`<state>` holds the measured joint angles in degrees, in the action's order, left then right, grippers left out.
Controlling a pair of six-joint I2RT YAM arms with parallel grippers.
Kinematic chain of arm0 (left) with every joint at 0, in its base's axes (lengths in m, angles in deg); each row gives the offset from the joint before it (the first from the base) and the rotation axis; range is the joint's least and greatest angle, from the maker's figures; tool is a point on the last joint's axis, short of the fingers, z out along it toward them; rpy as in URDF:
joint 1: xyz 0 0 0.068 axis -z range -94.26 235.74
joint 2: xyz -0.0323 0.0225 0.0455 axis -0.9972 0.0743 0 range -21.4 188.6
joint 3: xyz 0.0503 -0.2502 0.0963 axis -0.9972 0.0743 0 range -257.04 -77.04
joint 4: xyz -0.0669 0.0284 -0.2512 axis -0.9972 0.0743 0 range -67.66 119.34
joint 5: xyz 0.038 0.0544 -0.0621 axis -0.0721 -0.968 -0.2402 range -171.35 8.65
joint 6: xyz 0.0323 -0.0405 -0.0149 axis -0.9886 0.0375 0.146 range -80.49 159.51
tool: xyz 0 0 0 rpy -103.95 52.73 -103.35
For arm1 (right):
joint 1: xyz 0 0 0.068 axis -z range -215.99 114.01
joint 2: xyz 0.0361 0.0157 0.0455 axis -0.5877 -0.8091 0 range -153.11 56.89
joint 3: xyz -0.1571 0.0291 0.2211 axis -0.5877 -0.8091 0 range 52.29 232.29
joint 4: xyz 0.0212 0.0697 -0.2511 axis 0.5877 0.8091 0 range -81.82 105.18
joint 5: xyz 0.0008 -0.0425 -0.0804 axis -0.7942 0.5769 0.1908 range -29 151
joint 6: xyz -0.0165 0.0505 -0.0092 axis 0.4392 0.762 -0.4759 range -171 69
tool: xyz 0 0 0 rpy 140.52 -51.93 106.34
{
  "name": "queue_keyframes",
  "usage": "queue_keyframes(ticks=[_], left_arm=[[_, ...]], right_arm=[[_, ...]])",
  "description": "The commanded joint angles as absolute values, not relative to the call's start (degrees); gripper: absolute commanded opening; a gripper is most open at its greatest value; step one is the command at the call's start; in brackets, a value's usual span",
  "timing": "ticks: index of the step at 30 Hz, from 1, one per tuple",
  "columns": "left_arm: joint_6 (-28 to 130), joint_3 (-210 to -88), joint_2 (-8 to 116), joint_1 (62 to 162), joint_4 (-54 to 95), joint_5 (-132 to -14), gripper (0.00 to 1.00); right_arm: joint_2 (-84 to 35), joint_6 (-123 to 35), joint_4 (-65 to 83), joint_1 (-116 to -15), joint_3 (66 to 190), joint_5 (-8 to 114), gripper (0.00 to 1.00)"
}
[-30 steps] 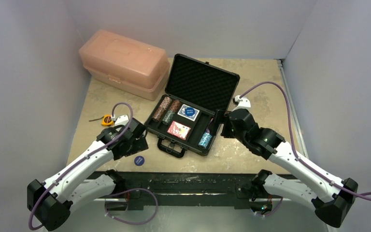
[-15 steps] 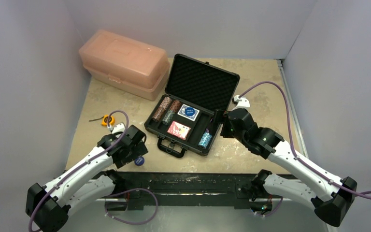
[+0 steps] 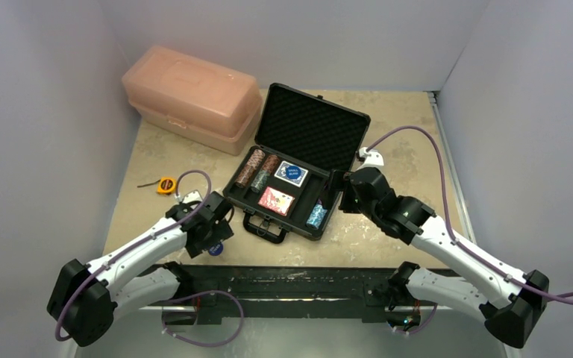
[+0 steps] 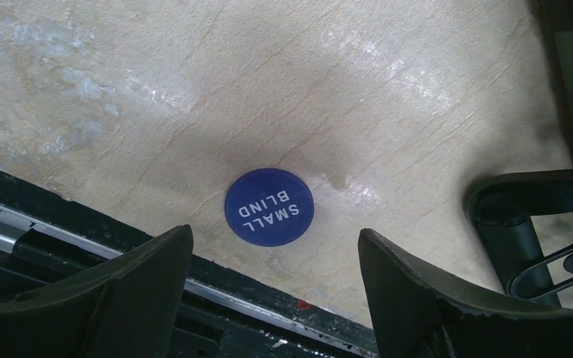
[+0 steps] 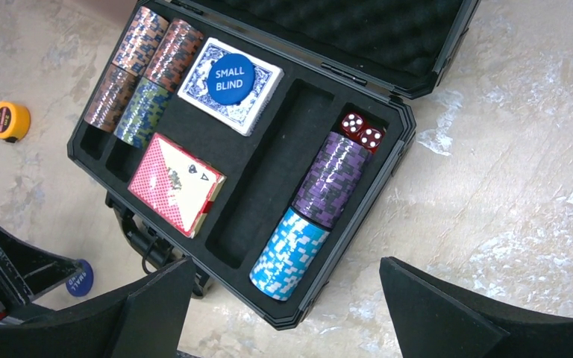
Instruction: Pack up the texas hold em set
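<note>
Picking disc (image 4: 269,206) off worktop (image 4: 194,89): left tool (image 4: 274,233) spread astride it, right tool (image 5: 285,262) spread over case (image 5: 268,171). Next: lower, pinch thin edge, carry to case.

Even, soft overhead light; all three views are bright and mostly sharp.
The tabletop (image 4: 388,82) shows pale glare streaks in the left wrist view, and the briefcase (image 3: 310,134) casts only a faint shadow. The lettering on the blue disc (image 4: 269,206) reads crisply; the jaws at the bottom edges are dark and slightly soft.
</note>
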<state>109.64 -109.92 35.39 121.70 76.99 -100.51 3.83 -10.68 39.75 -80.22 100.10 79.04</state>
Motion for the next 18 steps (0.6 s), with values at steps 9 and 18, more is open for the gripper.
queue_keyframes(ticks=[9, 18], left_arm=[[112.41, -108.18, 41.58, 120.84, 68.80, -96.34, 0.73], [116.24, -108.51, 42.75, 120.20, 70.46, -97.54, 0.81]], right_arm=[[1.83, -12.10, 37.25, -80.10, 100.51, 78.40, 0.99], [1.46, -13.21, 37.42, -80.05, 100.95, 78.56, 0.99]])
